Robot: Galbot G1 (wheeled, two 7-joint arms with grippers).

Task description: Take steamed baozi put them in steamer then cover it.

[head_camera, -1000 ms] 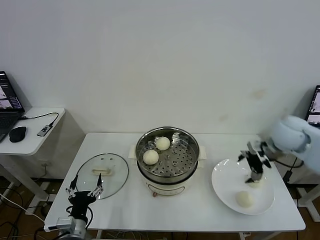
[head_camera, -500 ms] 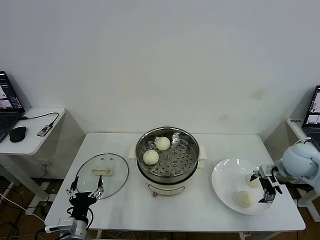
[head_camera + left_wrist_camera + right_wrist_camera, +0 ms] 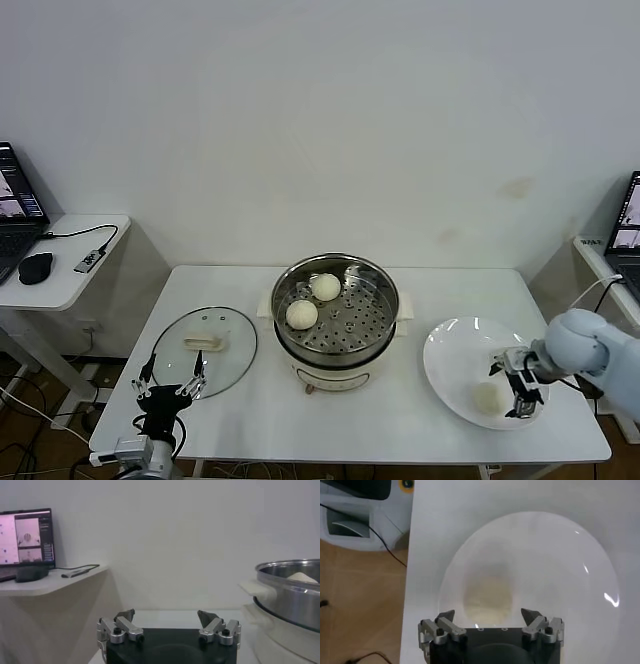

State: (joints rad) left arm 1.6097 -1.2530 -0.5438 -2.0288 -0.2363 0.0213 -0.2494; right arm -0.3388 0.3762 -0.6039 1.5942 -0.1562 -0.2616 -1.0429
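Note:
The steamer stands mid-table with two baozi on its tray, one at the back and one at the left. One baozi lies on the white plate at the right. My right gripper is open, low over the plate, right beside that bun. In the right wrist view the bun lies on the plate just ahead of the open right gripper. The fourth bun is hidden. The glass cover lies flat left of the steamer. My left gripper is open at the table's front left.
A side desk with a mouse and cable stands far left. The left wrist view shows the open left gripper, the steamer's steel rim and that desk. The plate sits close to the table's right edge.
My right gripper has come down from above the plate's back part and moved forward, and now sits low next to the front bun. The left arm has not moved.

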